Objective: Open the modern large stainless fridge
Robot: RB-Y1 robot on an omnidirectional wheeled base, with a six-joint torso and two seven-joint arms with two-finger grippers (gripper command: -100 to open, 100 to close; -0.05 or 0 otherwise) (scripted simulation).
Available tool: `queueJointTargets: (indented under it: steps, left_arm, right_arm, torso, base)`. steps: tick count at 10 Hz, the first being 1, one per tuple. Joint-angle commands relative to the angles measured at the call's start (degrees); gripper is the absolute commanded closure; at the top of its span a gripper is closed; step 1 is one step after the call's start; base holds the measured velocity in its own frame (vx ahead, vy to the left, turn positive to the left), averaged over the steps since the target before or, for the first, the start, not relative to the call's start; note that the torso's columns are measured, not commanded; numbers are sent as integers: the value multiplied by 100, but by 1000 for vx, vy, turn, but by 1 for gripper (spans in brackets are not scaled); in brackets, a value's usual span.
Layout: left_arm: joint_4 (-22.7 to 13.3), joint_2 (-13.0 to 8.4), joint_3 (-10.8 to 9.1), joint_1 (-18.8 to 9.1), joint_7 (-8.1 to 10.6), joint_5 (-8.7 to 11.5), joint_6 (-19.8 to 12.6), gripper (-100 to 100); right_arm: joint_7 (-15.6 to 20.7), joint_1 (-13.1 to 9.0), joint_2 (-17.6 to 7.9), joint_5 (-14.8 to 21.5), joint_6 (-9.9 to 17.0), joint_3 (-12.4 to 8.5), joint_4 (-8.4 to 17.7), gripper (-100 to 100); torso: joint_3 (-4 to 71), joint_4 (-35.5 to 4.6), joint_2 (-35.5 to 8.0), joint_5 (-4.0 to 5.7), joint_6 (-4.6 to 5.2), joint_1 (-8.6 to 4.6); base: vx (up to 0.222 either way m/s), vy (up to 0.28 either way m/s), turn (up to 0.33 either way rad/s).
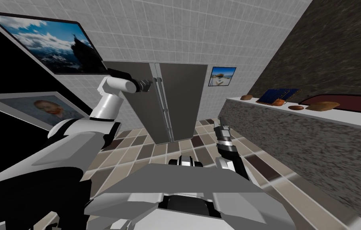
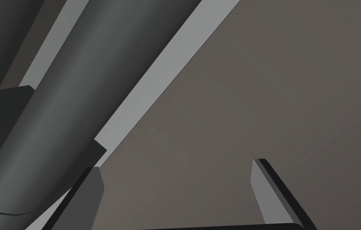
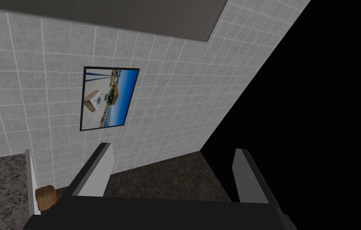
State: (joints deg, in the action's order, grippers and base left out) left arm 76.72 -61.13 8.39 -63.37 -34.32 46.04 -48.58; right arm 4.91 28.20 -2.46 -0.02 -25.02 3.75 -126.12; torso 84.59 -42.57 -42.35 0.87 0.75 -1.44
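Here the fridge (image 1: 183,100) stands against the tiled wall (image 1: 175,32): tall, flat, grey, both doors shut, bar handles (image 1: 160,94) at the middle. Our left arm (image 1: 112,96) reaches high; its jaws gape wide at the door (image 2: 275,80), the round dark handle (image 2: 56,119) just beside one finger (image 2: 92,191). Our right jaws, low by the speckled worktop (image 1: 295,131), stand wide too.
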Motion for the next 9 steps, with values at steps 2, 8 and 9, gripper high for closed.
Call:
queueJointTargets:
  steps: [2,8,9]
  left_arm:
    - [-116,-58,32,-161,-66,62,-130,-100]
    - [89,91,47,-44,-65,357,-147,100]
    - [183,130,64,-52,-95,480,-156,100]
  right_arm:
    - [0,0,0,0,0,0,0,0]
    - [0,-1,-3,0,0,-3,1,0]
    - [0,-1,-3,0,0,-3,1,0]
  torso:
    - [2,-7,1,9,12,0]
    - [-19,19,-18,-105,-81,193]
    - [-11,24,-6,-98,-79,171]
  base:
    - [2,-18,32]
    - [-34,131,-19]
    - [-116,216,-47]
